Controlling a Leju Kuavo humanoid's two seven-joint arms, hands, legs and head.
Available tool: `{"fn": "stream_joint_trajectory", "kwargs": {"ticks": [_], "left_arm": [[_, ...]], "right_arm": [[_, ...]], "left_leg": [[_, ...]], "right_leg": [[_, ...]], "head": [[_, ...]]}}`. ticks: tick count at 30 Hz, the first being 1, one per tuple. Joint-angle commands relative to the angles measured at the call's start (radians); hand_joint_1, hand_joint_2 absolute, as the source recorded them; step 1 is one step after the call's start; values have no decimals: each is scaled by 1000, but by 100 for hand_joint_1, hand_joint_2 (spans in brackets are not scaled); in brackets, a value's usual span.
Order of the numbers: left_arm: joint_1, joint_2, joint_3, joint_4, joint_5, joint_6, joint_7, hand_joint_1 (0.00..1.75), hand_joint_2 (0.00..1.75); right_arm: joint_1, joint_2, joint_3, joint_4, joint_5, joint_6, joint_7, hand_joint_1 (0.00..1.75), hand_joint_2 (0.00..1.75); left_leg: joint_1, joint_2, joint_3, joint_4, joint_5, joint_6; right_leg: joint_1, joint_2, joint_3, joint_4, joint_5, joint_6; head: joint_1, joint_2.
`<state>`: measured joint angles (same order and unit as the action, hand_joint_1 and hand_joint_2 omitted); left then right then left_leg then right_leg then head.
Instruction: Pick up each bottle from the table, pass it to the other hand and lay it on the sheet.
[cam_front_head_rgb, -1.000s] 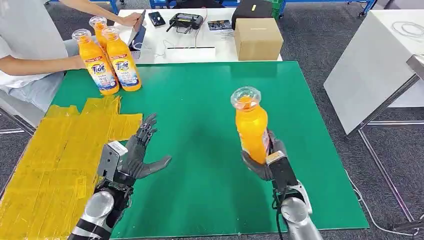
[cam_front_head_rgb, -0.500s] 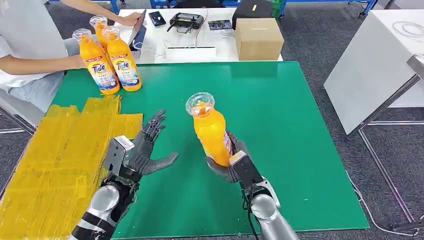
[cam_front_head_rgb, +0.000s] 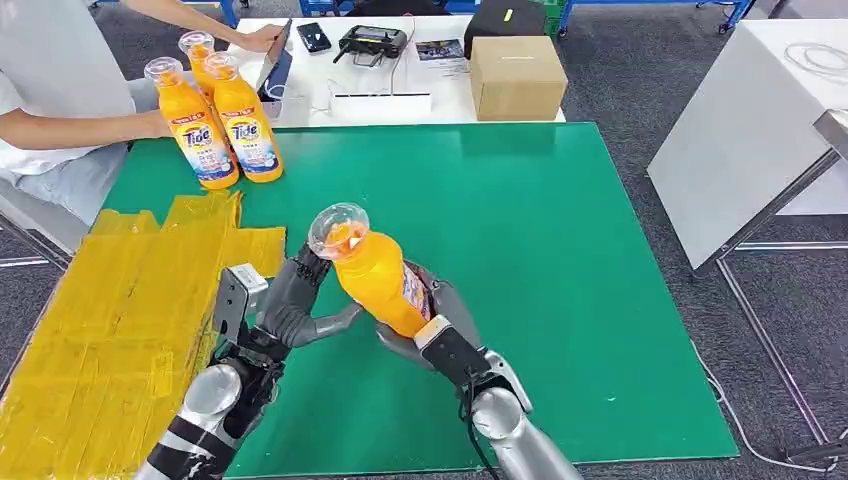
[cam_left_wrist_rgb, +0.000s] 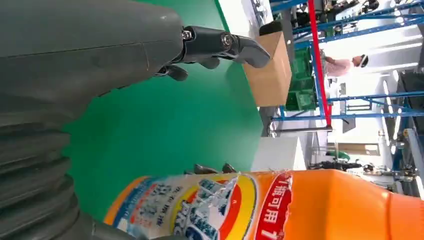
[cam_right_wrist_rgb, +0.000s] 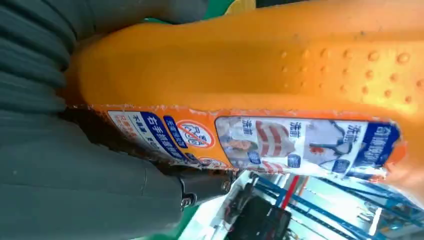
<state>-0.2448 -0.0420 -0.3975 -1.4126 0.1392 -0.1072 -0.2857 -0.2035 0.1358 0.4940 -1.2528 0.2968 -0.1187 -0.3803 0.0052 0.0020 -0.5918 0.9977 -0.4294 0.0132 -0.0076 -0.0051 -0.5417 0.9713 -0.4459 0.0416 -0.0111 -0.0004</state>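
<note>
Head view: the right hand (cam_front_head_rgb: 425, 318) grips an orange bottle (cam_front_head_rgb: 372, 275) tilted left above the green counter (cam_front_head_rgb: 560, 250), beside the left hand (cam_front_head_rgb: 290, 305), whose fingers are spread, grasping nothing. The yellow sheet (cam_front_head_rgb: 110, 310) lies left. Left wrist view: the bottle lies just beside the released fingers (cam_left_wrist_rgb: 225, 45). Right wrist view: fingers (cam_right_wrist_rgb: 150, 200) clasp the bottle.

Glossy plastic bottle (cam_front_head_rgb: 375, 280), matt green table (cam_front_head_rgb: 560, 260), crinkled yellow sheet (cam_front_head_rgb: 110, 320)
</note>
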Motion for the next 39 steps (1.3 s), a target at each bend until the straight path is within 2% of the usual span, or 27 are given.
{"fn": "stream_joint_trajectory", "kwargs": {"ticks": [1, 27, 32, 39], "left_arm": [[-47, 22, -52, 50, 27, -19, 2, 0, 175], [-14, 31, -59, -22, 66, -47, -24, 0, 175], [-20, 24, -57, -18, 71, -49, -26, 0, 175], [-24, 18, -59, -4, 73, -52, -25, 0, 175]], "right_arm": [[-66, -6, 64, 98, 3, -12, -4, 175, 175], [-81, 0, 67, 164, -19, -1, -9, 175, 175], [-89, 15, 124, 226, 18, 17, 0, 175, 175], [-85, 16, 166, 222, 70, 1, -10, 175, 175]], "left_leg": [[0, 0, 2, -1, -1, 0], [1, 1, 4, -1, -2, 0], [0, 1, 3, -1, -1, 0], [1, 0, 4, -1, -1, 0]], "right_leg": [[0, 0, 2, -1, 0, -1], [1, 1, 5, -1, -1, -1], [0, 1, 3, -1, 0, -1], [1, 1, 4, -2, -1, -1]], "head": [[0, 0], [0, 0], [0, 0], [0, 0]]}}
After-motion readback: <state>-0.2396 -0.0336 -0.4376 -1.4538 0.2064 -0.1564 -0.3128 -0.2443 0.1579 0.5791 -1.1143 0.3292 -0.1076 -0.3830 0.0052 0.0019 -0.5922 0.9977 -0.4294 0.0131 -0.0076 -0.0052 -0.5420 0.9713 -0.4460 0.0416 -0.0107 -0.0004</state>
